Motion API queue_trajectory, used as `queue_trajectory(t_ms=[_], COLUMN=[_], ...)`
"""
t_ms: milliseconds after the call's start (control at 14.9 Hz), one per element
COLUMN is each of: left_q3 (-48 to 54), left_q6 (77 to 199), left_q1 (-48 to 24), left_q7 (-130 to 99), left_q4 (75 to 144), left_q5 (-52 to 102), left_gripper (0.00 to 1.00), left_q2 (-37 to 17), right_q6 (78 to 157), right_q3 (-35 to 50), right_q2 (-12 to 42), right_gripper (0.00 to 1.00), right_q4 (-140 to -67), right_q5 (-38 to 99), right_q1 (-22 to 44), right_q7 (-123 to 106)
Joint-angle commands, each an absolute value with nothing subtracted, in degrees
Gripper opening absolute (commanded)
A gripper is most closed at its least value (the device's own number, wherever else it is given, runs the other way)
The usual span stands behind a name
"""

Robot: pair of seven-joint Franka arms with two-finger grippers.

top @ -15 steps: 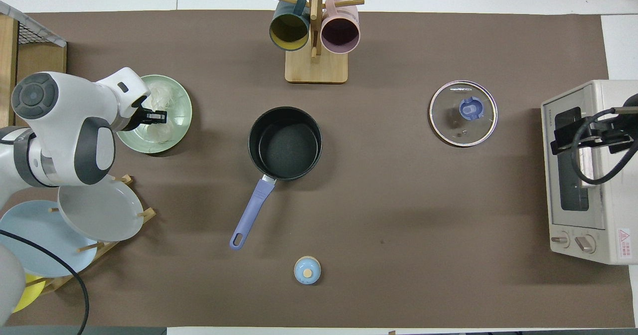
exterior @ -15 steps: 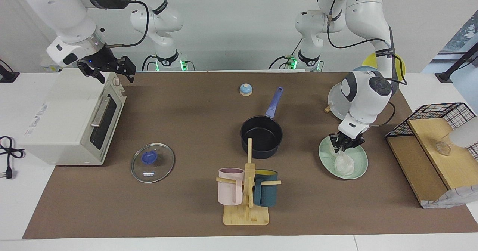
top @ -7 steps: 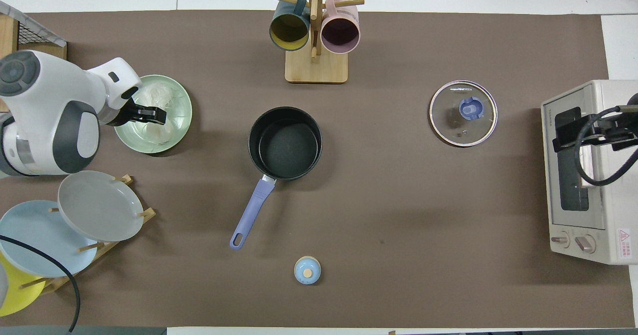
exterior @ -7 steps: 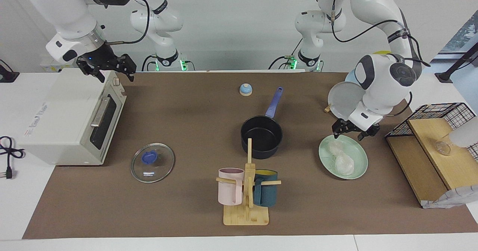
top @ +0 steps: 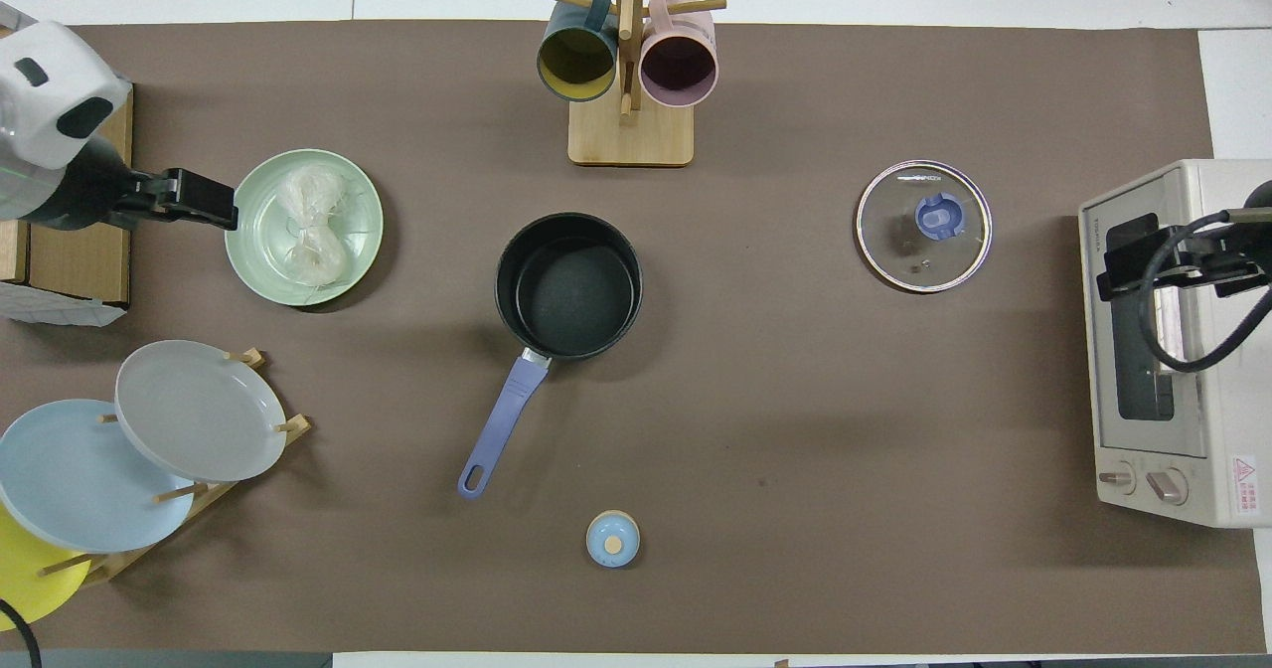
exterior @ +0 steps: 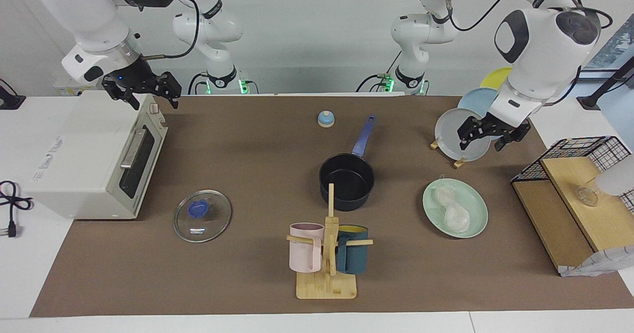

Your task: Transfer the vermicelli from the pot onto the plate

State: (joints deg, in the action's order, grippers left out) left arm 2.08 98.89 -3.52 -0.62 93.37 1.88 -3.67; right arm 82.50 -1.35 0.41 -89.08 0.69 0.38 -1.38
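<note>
- Vermicelli [exterior: 449,208]: one clear-wrapped whitish bundle, pinched at the middle, lying on the plate [exterior: 476,224], touching nothing else.
- Plate: pale mint green, on the desk [exterior: 247,139] toward the left arm's end, well apart from the pot [exterior: 346,180].
- Pot: dark saucepan, blue-purple handle pointing toward the robots; interior empty.
- Left tool [exterior: 488,134]: raised, fingers spread apart, gripping nothing; it hangs in front of the grey plate [exterior: 453,134] on the rack.
- Right tool [exterior: 141,90]: waits above the toaster oven [exterior: 94,159], fingers parted, empty.
- Status, judged: transfer looks done; the step in hand is retreat.
- Handling note: retreat upward and toward the base, keeping clear of the rack plates and the wire basket [exterior: 589,154]; bundle is light, so avoid brushing the plate rim.
</note>
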Motion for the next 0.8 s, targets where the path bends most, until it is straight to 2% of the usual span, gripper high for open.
queue_trajectory(t_ms=[0,335,736], left_q3=[1.50,1.58,1.67], left_q6=[95.29,94.22,93.08], left_q1=[-2.64,-3.60,-4.57], left_q7=[-2.02,-2.90,-3.25], left_q4=[94.04,99.66,97.48], left_q5=[1.85,1.85,0.18], left_gripper=[1.00,1.00,1.00], left_q2=[0.17,4.56,3.96], right_q6=[82.88,83.23,85.26], right_q3=[0.17,0.61,0.35], right_q2=[0.53,0.35,0.44], right_gripper=[1.00,1.00,1.00], right_q4=[-88.86,-88.86,-88.86], right_q5=[-1.14,-1.93,-1.49], right_q1=[0.26,0.26,0.18], right_q7=[-0.88,-0.88,-0.79])
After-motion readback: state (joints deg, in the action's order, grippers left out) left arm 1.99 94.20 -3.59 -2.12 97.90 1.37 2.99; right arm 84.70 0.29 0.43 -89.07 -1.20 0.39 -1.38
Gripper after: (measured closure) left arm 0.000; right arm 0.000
